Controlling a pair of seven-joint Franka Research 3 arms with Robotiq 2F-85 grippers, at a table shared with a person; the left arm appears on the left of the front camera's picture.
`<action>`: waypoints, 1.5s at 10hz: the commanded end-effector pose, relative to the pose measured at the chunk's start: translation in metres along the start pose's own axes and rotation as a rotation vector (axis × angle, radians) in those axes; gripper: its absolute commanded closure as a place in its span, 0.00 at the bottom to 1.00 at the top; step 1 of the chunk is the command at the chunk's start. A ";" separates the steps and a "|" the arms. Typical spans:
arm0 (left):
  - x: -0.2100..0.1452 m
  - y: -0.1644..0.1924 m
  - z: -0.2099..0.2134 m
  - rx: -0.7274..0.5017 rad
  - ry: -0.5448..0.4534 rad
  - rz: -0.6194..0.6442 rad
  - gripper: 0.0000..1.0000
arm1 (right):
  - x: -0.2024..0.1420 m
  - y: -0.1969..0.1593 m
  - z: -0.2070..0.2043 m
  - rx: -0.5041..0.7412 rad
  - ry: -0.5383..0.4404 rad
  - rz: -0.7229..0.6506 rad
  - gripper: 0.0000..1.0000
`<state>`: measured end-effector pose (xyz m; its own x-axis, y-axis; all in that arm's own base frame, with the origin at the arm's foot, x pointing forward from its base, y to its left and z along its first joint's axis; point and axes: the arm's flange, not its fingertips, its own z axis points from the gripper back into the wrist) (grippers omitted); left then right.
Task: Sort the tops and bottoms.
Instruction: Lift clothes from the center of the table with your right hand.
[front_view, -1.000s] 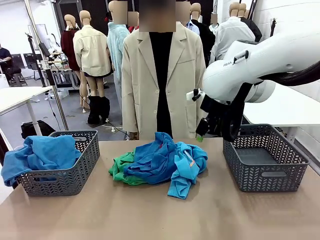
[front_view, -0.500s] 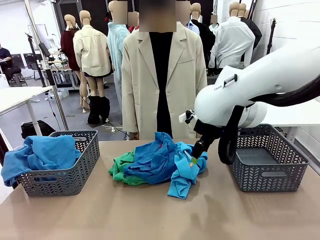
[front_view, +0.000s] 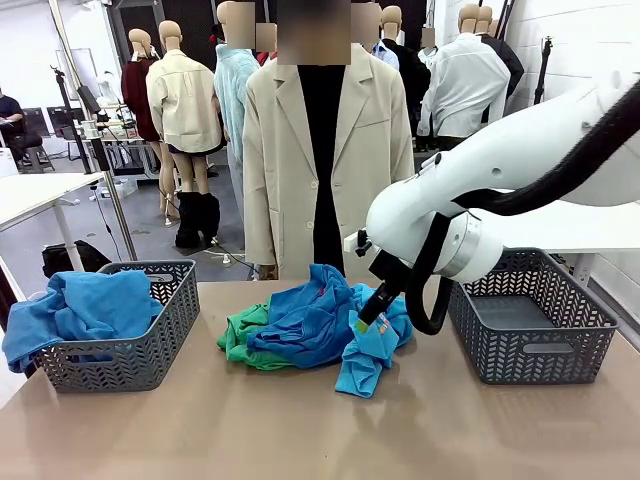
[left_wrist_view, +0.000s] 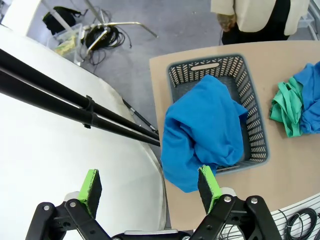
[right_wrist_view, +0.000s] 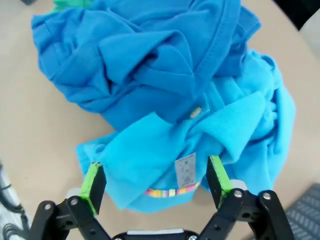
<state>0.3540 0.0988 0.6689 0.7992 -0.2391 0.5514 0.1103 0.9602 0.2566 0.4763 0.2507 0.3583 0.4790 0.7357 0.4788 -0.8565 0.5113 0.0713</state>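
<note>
Directly beneath your right tool (right_wrist_view: 154, 171), whose green pads stand spread wide with nothing between them, lies the soft sky blue cloth top (right_wrist_view: 160, 145) with its collar, a small button (right_wrist_view: 195, 112) and a white label (right_wrist_view: 186, 170). It sits at the tool's side of the mixed heap on the tan bench (right_wrist_view: 30, 115). Beyond the pads is the crumpled royal blue cloth top (right_wrist_view: 145, 65), and past that a sliver of the bright green cloth bottoms (right_wrist_view: 70, 4).

Expect this top to be light and limp. It will likely sag, trail and drag on the royal blue one it touches. A thick raised ridge, such as the collar fold just ahead of the pads, looks a surer hold than flat cloth. Pinch deep, and lift high so the tail clears the heap.

Your left tool (left_wrist_view: 150, 182) is just as wide open and empty, hanging well above the grey lattice plastic basket (left_wrist_view: 257, 135), where another blue cloth top (left_wrist_view: 200, 130) spills over the rim. An empty grey lattice basket (front_view: 530, 320) stands just beside the right tool
</note>
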 end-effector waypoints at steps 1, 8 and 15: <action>0.003 0.002 0.001 -0.009 0.002 0.008 0.00 | -0.007 -0.014 -0.010 0.031 0.010 0.012 0.00; 0.003 0.002 0.001 -0.009 0.002 0.008 0.00 | -0.017 -0.020 -0.019 0.056 0.035 -0.019 0.08; 0.003 0.002 0.001 -0.009 0.002 0.008 0.00 | -0.017 -0.016 -0.008 0.045 0.042 0.011 1.00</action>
<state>0.3540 0.0989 0.6689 0.7992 -0.2390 0.5514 0.1103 0.9602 0.2564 0.4866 0.2390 0.3405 0.4955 0.7423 0.4511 -0.8564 0.5043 0.1109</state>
